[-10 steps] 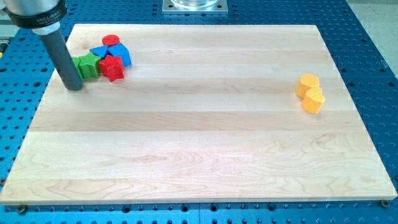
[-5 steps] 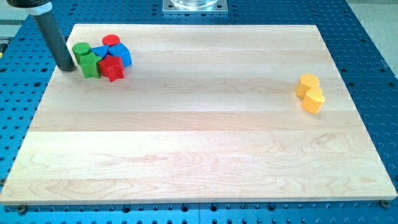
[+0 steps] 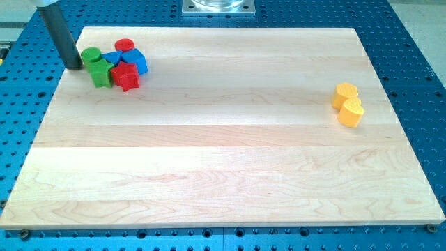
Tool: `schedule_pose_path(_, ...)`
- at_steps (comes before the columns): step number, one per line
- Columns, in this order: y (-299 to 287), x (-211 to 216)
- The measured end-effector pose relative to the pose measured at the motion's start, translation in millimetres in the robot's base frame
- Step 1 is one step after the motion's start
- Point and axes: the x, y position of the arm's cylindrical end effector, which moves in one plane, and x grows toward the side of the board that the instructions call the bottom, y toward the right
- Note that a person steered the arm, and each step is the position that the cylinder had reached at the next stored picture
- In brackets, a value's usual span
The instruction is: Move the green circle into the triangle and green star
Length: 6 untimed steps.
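Observation:
The green circle [image 3: 90, 55] sits at the upper left of the wooden board [image 3: 223, 139], touching the green star [image 3: 102, 72] just below it. A blue triangle [image 3: 111, 58] lies to the circle's right, partly hidden among the cluster. My tip [image 3: 74, 66] rests on the board just left of the green circle, close against it.
A red circle [image 3: 124, 47], a blue block [image 3: 136, 61] and a red star [image 3: 126, 76] make up the rest of the cluster. Two yellow blocks [image 3: 344, 94] [image 3: 351, 111] stand together near the right edge.
My tip has moved up and left along the cluster's left side, from beside the green star to beside the green circle. The green circle, hidden before, now shows.

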Motion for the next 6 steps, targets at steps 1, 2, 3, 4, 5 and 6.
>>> schedule_pose_path(1, 0, -6)
schedule_pose_path(2, 8, -28)
schedule_pose_path(3, 23, -16)
schedule_pose_path(4, 23, -9)
schedule_pose_path(5, 11, -45)
schedule_pose_path(6, 71, -97)
